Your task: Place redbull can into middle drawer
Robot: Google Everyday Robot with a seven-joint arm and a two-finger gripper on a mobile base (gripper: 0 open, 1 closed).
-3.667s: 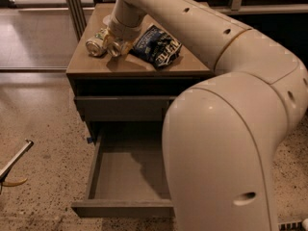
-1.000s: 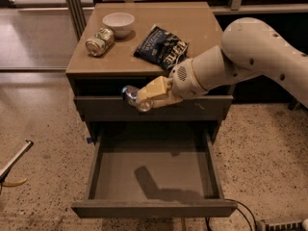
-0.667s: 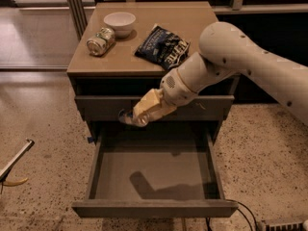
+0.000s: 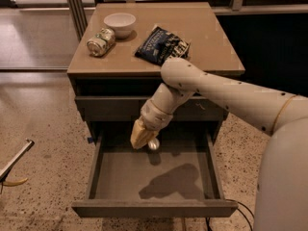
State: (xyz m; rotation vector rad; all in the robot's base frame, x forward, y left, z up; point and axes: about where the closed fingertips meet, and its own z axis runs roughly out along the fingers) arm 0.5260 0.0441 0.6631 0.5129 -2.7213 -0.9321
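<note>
The middle drawer (image 4: 159,179) is pulled wide open below the cabinet top, and its flat grey bottom is bare. My gripper (image 4: 143,137) reaches down into the drawer's back left part. It is shut on the redbull can (image 4: 153,145). Only the can's silver end shows below the tan fingers (image 4: 138,134), close above or on the drawer bottom; I cannot tell which. My arm crosses from the right in front of the closed drawer front (image 4: 106,109) above.
On the cabinet top (image 4: 211,37) lie a green-and-white can (image 4: 100,41) on its side, a white bowl (image 4: 120,23) and a dark chip bag (image 4: 161,44). A bar-like object (image 4: 14,161) lies on the floor at left. A cable (image 4: 240,210) runs at bottom right.
My gripper has carried the can down from in front of the upper drawer front into the open drawer, towards its back. The items on top have not moved.
</note>
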